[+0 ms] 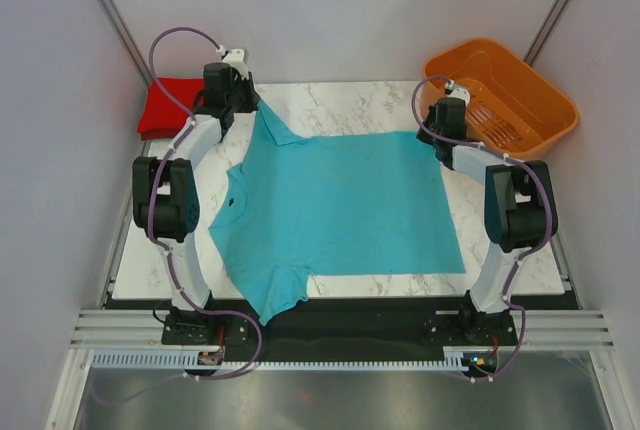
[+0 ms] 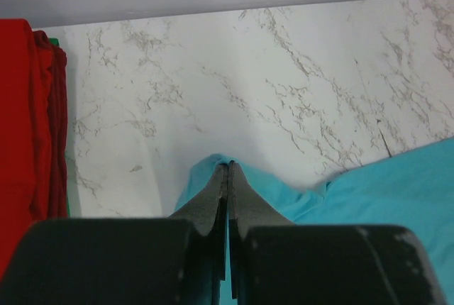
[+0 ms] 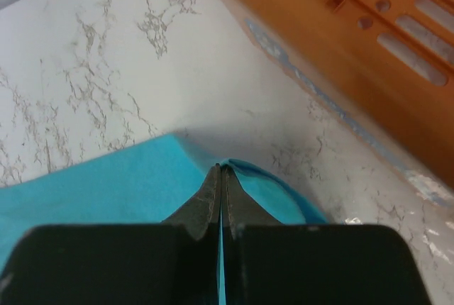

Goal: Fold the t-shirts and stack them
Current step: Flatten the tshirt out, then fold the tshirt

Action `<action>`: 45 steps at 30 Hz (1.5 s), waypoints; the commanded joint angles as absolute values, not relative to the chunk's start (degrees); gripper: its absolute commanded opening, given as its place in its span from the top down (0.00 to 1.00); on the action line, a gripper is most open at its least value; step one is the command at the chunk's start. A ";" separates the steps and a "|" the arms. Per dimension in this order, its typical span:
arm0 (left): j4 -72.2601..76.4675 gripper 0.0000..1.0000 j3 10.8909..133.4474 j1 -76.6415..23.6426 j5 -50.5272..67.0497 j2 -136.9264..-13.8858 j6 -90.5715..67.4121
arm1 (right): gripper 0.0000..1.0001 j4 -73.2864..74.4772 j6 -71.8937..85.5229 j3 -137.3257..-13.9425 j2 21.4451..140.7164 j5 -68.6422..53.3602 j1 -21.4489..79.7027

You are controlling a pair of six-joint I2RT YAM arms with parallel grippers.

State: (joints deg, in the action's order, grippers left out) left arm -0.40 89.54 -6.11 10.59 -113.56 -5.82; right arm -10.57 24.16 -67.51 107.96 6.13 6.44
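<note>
- The overhead view showed the teal shirt spread flat across the marble desk, with its neckline to the left and its hem to the right. The near sleeve ran over the desk's near edge.
- Only that view gave the whole layout. The red shirt lay folded at the far left corner, and the orange basket sat at the far right corner, well apart from it.
- From above, the arms hid their own fingertips, so the grips could not be read there.
- The left wrist view settled one grip. The left hand was pressed together on the tip of the teal shirt's far sleeve, and cloth rose in a small peak at the fingertips. The red shirt's stacked folds filled the left edge.
- The right wrist view settled the other. The right hand was pinching the far hem corner, again with a raised peak of cloth. The basket's slotted wall stood near, just past a strip of bare desk.
</note>
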 commanded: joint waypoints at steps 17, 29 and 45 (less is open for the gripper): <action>-22.76 0.98 93.44 -4.57 4.30 -106.36 -19.24 | 1.00 -12.31 22.06 -66.89 100.64 4.83 3.52; -29.70 0.98 87.19 -0.09 12.22 -96.77 -29.62 | 1.00 -7.21 20.74 -62.58 92.11 7.29 3.52; -33.40 0.98 67.95 -0.09 10.99 -80.25 -34.02 | 1.00 -0.18 20.30 -55.12 86.49 5.01 3.52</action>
